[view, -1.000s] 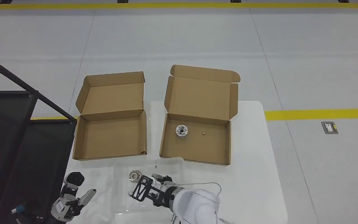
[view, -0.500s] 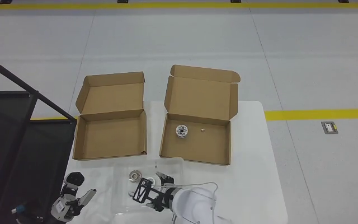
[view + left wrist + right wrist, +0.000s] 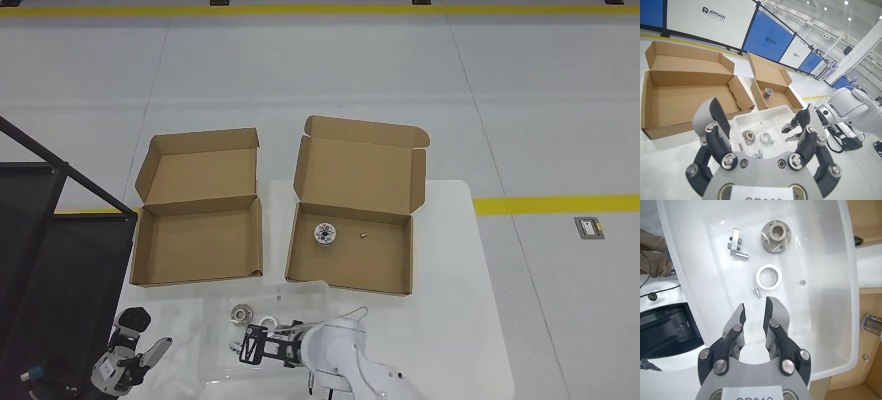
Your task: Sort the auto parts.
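right gripper (image 3: 755,302) parted above bolt (image 3: 757,293); tray (image 3: 851,275) rim cut off.

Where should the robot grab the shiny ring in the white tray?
Probably from straight above, pinching the ring by one side of its wall: one finger in the hole, one outside. It lies flat on the tray floor, so the hole faces up.

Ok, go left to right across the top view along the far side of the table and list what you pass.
Left cardboard box → round metal part → small piece, both lying in the right cardboard box → yellow floor stripe beyond the table.
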